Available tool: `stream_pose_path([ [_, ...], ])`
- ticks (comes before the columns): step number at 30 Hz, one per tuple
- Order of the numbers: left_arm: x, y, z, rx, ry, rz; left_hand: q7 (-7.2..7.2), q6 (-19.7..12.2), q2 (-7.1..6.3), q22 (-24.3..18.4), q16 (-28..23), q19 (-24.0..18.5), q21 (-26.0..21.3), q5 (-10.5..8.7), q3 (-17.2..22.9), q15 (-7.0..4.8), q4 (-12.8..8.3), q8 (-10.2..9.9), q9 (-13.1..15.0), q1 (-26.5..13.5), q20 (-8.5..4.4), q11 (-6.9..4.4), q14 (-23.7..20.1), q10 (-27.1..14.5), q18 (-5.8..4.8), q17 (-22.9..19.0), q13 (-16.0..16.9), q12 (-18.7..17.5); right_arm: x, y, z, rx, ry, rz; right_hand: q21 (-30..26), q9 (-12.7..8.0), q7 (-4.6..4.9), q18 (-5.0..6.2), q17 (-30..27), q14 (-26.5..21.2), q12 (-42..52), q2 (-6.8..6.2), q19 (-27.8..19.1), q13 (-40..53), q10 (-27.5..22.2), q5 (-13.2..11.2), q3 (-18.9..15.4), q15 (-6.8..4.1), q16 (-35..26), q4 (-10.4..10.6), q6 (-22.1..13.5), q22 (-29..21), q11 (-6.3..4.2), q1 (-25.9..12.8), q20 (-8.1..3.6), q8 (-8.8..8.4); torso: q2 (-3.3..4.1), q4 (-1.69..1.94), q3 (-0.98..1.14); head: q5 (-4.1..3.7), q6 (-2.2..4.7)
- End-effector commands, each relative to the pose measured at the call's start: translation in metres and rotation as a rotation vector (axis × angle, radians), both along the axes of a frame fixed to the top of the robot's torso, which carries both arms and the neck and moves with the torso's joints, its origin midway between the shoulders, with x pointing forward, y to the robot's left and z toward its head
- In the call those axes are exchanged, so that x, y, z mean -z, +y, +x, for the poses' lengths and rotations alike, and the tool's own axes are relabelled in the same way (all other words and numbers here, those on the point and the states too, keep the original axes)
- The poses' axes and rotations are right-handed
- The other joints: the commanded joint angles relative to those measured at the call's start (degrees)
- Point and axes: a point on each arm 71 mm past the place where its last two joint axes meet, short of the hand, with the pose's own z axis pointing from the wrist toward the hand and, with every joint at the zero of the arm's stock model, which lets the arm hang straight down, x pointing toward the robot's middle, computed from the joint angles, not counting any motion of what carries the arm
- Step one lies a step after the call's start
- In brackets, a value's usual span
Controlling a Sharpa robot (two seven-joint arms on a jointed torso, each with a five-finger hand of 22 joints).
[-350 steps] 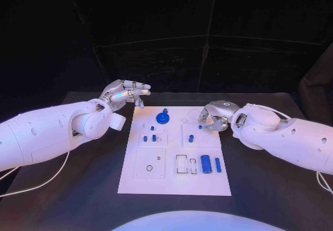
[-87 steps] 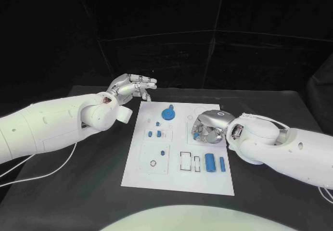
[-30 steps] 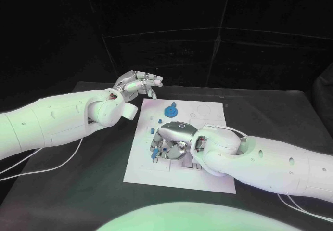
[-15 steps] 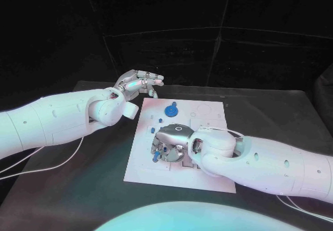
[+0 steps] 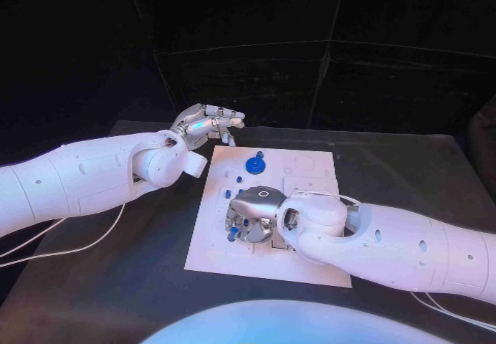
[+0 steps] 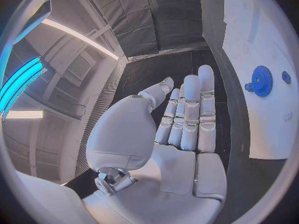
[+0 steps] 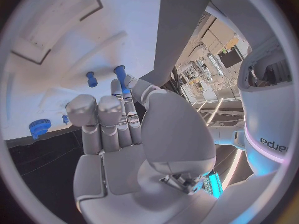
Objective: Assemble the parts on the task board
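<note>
The right silver hand [image 5: 251, 213] is over the middle of the white task board [image 5: 212, 258], pinching a small blue peg [image 7: 120, 76] at its fingertips. The left silver hand [image 5: 205, 123] hovers off the board's far left corner, fingers apart, holding nothing. A blue gear [image 5: 253, 165] lies near the far edge.

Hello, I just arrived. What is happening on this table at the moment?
A two-armed robot is assembling small blue parts on a white task board lying on a black table. Its right hand is low over the middle of the board and pinches a small blue peg between fingertips. Another blue peg stands in the board close by. Its left hand holds nothing and hovers beyond the board's far left corner. A blue gear sits near the board's far end.
</note>
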Motion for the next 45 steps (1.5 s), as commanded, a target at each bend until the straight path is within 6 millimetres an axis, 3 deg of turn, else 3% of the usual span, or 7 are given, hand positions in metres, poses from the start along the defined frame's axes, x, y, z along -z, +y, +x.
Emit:
stream_pose_path([
  [1,-0.002,-0.001,0.000,0.011,-0.001,-0.010,0.01,-0.29,0.04,-0.05,0.14,-0.24,-0.19,0.21,-0.02,0.05,0.27,0.17,-0.05,-0.46,0.34,0.02,-0.32,-0.50,1.17,-0.05,0.06,0.35,0.000,0.002,-0.001,-0.008,-0.024,-0.026,0.13,0.02,0.00,-0.63,-0.21,-0.04,-0.45,-0.14,0.05,0.01,0.12,-0.24,-0.48,-0.11,0.10,-0.13,0.14,-0.16,0.33,-0.60,0.17,0.11,0.04,0.01,0.01,0.00,0.00],
  [15,-0.001,-0.001,0.000,0.011,0.001,-0.009,0.01,-0.29,0.04,-0.05,0.14,-0.24,-0.19,0.21,-0.02,0.05,0.27,0.17,-0.05,-0.46,0.34,0.02,-0.32,-0.50,1.17,-0.05,0.06,0.35,0.010,0.007,-0.011,-0.037,-0.022,-0.036,0.08,-0.44,0.79,-0.63,-0.23,-0.17,-2.26,-0.63,-0.20,-0.34,-2.26,-0.04,-1.10,0.51,0.28,-0.25,-1.70,-0.33,1.20,-1.58,0.60,-1.13,0.03,-0.01,0.00,-0.02,-0.15],
  [22,-0.001,0.000,0.000,0.012,0.004,-0.008,0.01,-0.29,0.04,-0.05,0.14,-0.24,-0.19,0.21,-0.02,0.05,0.27,0.17,-0.05,-0.46,0.34,0.02,-0.32,-0.50,1.17,-0.05,0.06,0.35,0.005,0.007,-0.009,-0.019,-0.053,0.033,-2.72,-0.93,1.47,0.29,-4.03,-1.62,-4.46,-2.56,-3.10,-0.39,-8.58,0.65,-3.27,1.74,-2.58,-0.17,-4.80,-5.63,2.58,-3.14,1.69,-2.14,0.01,-0.03,0.00,-0.02,-0.09],
  [35,-0.001,0.004,0.000,0.004,0.005,-0.005,0.07,-0.46,0.00,-0.14,0.21,-0.23,-0.29,0.21,-0.10,0.08,0.33,0.25,-0.05,-0.49,0.37,0.07,-0.39,-0.72,1.17,-0.19,0.07,0.53,-0.004,-0.021,-0.006,0.050,-0.100,0.140,-11.93,-0.84,-0.47,2.51,-12.67,-7.44,1.57,-3.36,-9.95,0.80,-20.36,3.22,-16.24,2.94,-8.70,-0.81,-13.69,-19.89,3.87,-0.65,3.02,-1.93,-0.01,-0.17,0.01,-0.39,0.21],
  [39,-0.001,0.006,0.000,0.000,0.005,-0.004,0.07,-0.46,0.00,-0.14,0.21,-0.23,-0.29,0.21,-0.10,0.08,0.33,0.25,-0.05,-0.49,0.37,0.07,-0.39,-0.72,1.17,-0.19,0.07,0.53,-0.010,-0.041,-0.009,0.077,-0.100,0.178,-12.11,-0.79,-1.17,2.46,-12.80,-7.24,5.07,-2.61,-9.38,1.32,-21.45,4.71,-20.75,2.80,-8.30,0.11,-14.71,-19.93,3.60,0.26,2.88,-1.85,-0.09,-0.32,0.05,-0.62,0.44],
  [42,-0.001,0.007,-0.001,0.000,0.005,-0.004,0.07,-0.46,0.00,-0.14,0.21,-0.23,-0.29,0.21,-0.10,0.08,0.33,0.25,-0.05,-0.49,0.37,0.07,-0.39,-0.72,1.17,-0.19,0.07,0.53,-0.020,-0.066,-0.007,0.142,-0.066,0.226,-10.62,-0.46,0.25,2.07,-10.85,-5.64,8.86,-1.38,-7.36,2.01,-19.28,5.24,-22.52,2.10,-6.43,0.87,-13.14,-17.33,2.77,0.67,2.35,-1.09,-0.09,-0.56,0.06,-1.49,1.20],
  [45,-0.002,0.008,-0.002,-0.001,0.005,-0.004,0.07,-0.46,0.00,-0.14,0.21,-0.23,-0.29,0.21,-0.10,0.08,0.33,0.25,-0.05,-0.49,0.37,0.07,-0.39,-0.72,1.17,-0.19,0.07,0.53,-0.025,-0.095,-0.001,0.256,0.014,0.199,-3.63,0.31,0.37,0.01,0.27,-1.16,16.00,0.80,-0.98,4.53,-7.30,6.58,-22.87,0.40,2.05,2.56,-8.70,-4.86,0.50,-0.69,1.14,0.98,-0.19,-0.79,0.01,-2.26,1.37],
])
